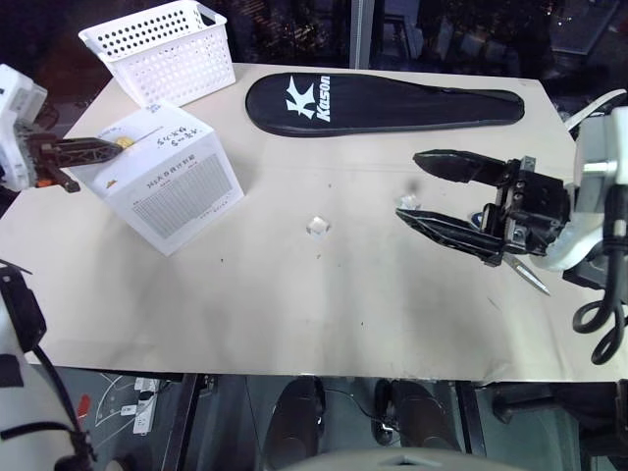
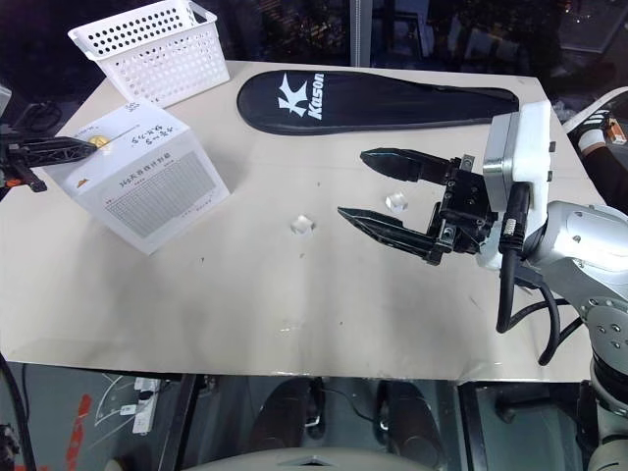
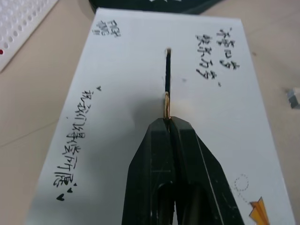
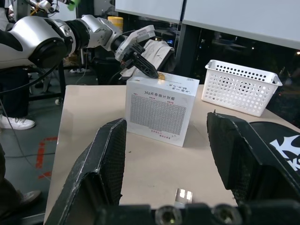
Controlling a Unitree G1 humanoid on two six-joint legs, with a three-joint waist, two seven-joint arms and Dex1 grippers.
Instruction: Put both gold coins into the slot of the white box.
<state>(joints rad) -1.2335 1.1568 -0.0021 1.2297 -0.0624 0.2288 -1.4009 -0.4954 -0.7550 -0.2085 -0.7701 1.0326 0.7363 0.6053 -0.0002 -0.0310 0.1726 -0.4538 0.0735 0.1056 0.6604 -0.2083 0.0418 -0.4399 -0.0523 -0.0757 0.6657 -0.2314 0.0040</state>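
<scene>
Left gripper [image 3: 167,123] pinches one gold coin [image 3: 165,104] edge-on at the slot [image 3: 167,70] atop the white box [image 1: 172,182]; right gripper [image 1: 410,186] is spread, empty, above the table [image 1: 294,294].

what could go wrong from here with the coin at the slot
The left hand pinches the gold coin by its edge right at the slot; slightly off line, it could catch the white box and slip out. The box also sits tilted, so a push might shift it.
</scene>
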